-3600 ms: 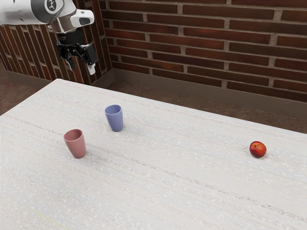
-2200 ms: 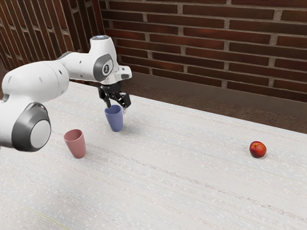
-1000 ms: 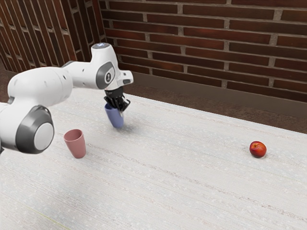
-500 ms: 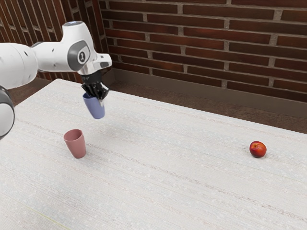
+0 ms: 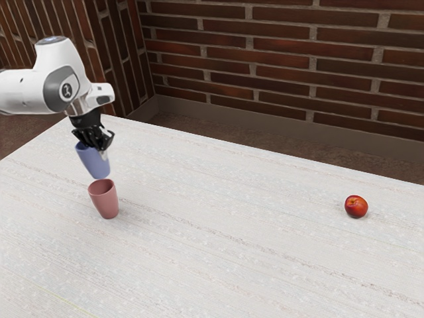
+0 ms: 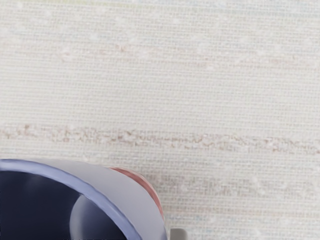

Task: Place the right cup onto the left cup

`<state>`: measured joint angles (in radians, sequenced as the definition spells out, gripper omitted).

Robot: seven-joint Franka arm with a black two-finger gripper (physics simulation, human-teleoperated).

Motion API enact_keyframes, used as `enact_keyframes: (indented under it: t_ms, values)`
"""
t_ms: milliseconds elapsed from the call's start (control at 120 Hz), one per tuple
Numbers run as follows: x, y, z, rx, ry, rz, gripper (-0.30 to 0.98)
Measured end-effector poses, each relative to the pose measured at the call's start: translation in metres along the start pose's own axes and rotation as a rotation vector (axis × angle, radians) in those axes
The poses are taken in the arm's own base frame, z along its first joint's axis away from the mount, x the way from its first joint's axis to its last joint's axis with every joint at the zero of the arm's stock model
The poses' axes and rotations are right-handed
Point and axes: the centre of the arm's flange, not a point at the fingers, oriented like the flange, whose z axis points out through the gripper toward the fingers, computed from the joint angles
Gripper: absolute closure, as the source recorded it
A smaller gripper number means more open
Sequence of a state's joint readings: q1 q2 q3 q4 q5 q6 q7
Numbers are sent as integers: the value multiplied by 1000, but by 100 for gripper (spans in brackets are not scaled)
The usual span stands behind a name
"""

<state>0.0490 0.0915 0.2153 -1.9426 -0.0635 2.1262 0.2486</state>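
Behind blue cup (image 6: 122, 197), part-hidden pink rim (image 6: 142, 183)

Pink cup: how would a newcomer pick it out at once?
On the pale table, look toward the exterior view's left. The pink cup stands there, mouth up, below the blue cup in the hand. Unlike that one, it is pink and rests on the table.

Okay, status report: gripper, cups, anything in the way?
Gripper shut on blue cup. Blue cup aloft above pink cup, not yet stacked. Path looks clear; red fruit well off toward exterior view's right.
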Motion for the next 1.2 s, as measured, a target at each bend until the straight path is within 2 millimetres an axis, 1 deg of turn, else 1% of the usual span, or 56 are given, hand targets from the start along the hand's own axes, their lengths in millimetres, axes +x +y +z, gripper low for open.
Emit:
enact_keyframes:
  t_ms: [117,208,450,500,725,867,1100,1158,1200]
  values:
    - [-7,-5,4,14,27,-2,78]
    - [-12,-8,15,21,36,-5,78]
    - [-12,-7,34,35,49,15,78]
    - [-12,-7,35,36,52,19,78]
    - [-26,-6,37,30,53,30,78]
    - [-26,-6,44,31,45,38,78]
    - [-20,-7,67,39,28,49,78]
    - [-19,-7,70,40,30,51,75]
    - [-18,-6,71,39,33,52,66]
